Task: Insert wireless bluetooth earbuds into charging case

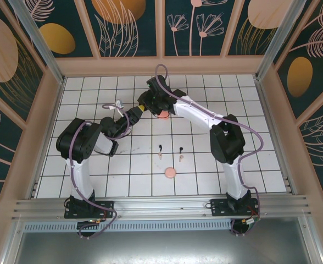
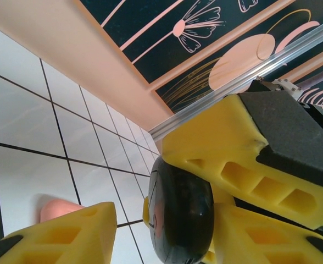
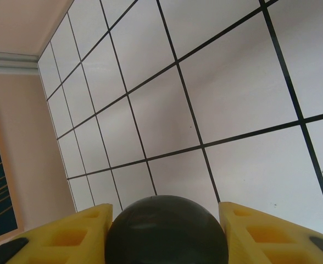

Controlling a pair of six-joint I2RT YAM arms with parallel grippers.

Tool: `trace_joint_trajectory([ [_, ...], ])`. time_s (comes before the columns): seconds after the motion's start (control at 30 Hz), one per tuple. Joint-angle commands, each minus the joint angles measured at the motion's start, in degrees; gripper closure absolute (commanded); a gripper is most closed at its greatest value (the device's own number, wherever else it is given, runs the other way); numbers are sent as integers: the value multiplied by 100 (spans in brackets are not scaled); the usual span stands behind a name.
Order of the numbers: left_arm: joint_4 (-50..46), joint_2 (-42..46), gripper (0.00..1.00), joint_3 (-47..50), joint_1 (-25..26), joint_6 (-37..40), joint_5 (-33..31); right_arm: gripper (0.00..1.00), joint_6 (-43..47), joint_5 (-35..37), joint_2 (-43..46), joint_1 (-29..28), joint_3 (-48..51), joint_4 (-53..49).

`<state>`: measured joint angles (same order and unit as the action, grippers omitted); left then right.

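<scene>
Right wrist view: black case [image 3: 167, 236] clamped tight between right jaws [image 3: 164, 213], probably steadied for opening. Grip of left jaws [image 1: 144, 108] at same case unclear. Well apart from both jaws, earbuds [image 1: 160, 147] loose on bench [image 1: 95, 176].

floor: white tiles [image 1: 260, 165], black grout | walls: dark floral panels [image 1: 128, 27] | front: aluminium rail [image 1: 161, 206]

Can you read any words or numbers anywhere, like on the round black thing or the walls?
None to read. The round black plastic case shows a plain shell, the white tiled table has no writing, and the dark walls carry only drawn peach flowers and leaves, no letters or numbers.
</scene>
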<state>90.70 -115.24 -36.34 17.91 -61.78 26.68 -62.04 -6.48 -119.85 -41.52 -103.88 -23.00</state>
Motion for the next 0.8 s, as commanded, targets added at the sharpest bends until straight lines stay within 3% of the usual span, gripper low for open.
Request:
trace_joint_trajectory([
  [0.0,980,-90,57,-45,-19,-25,-49,63,-10,24,-90,-38,-183,-77],
  [0.3,1138,-155,69,-23,-13,-99,34,64,-36,1,-171,-58,-310,-64],
  [0.57,1141,-171,90,-23,30,-98,61,63,-54,-46,-227,-84,-446,-64],
  [0.67,1152,-168,97,-40,41,-126,92,57,-55,-48,-221,-84,-518,-54],
  [0.77,1127,-149,100,-49,40,-152,105,43,-61,-8,-147,-55,-570,-6],
])
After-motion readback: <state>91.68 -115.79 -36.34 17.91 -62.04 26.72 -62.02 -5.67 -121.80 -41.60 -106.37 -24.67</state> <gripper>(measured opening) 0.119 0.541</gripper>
